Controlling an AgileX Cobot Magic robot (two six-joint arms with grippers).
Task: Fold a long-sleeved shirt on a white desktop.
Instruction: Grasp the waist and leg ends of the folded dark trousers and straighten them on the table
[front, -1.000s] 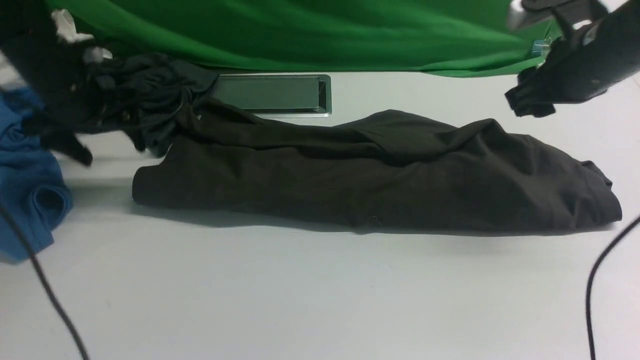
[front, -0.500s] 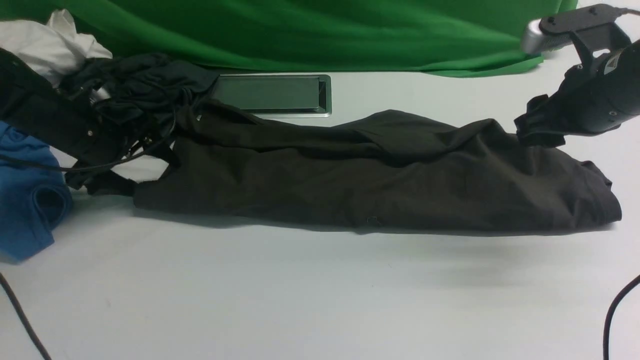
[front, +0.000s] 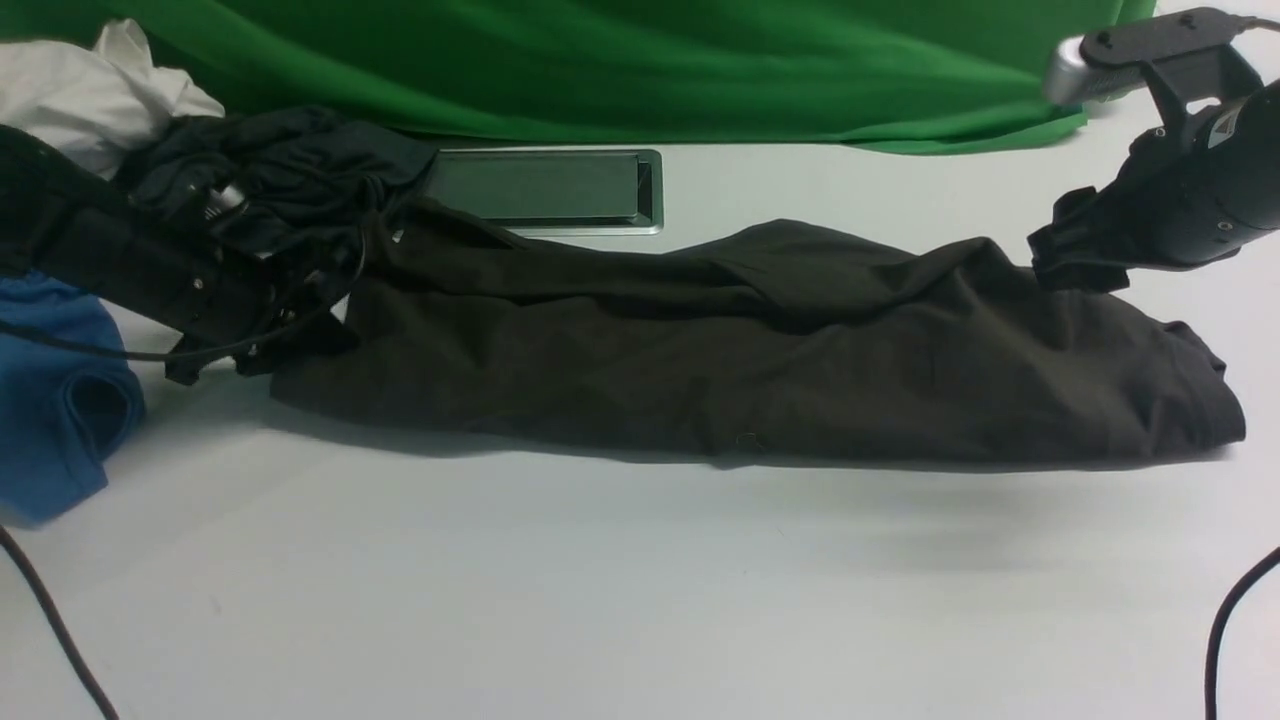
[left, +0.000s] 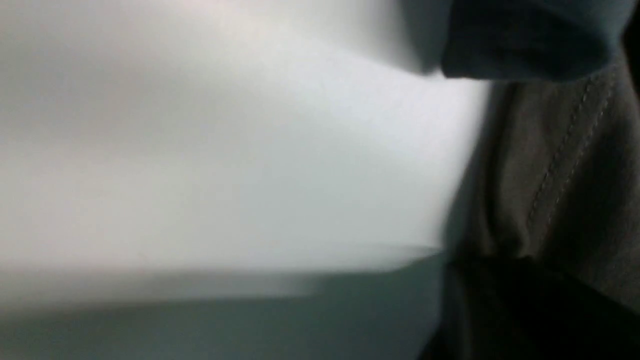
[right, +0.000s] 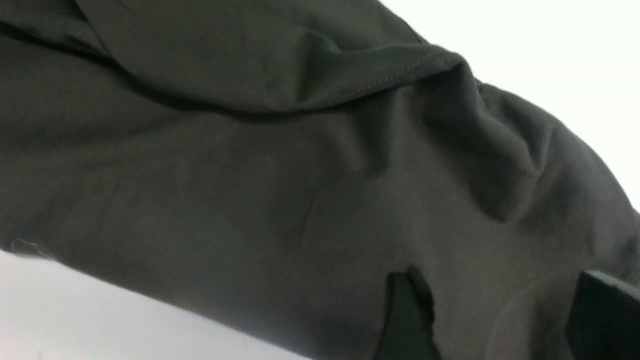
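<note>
The long-sleeved shirt (front: 760, 350) lies as a long dark brown-black roll across the white desktop (front: 600, 590). No print shows. My left gripper (front: 300, 335) is low at the shirt's left end. In the left wrist view its fingers (left: 525, 310) read as one dark mass with the stitched hem (left: 560, 165) running into it, so it looks shut on the shirt's edge. My right gripper (front: 1065, 255) hovers over the shirt's far right part. It is open, and its two fingers (right: 407, 315) stand wide apart well above the cloth (right: 280, 175).
A blue garment (front: 50, 400) lies at the left edge, with a white cloth (front: 90, 90) and a dark grey-teal garment (front: 280, 170) behind my left arm. The grey cable hatch (front: 545, 190) sits behind the shirt, before the green backdrop (front: 620, 70). Black cables (front: 50, 620) hang at both front corners.
My left arm has swung down to the shirt's left end and its jaws have closed there. My right arm came down toward the shirt's right end, then held still.
</note>
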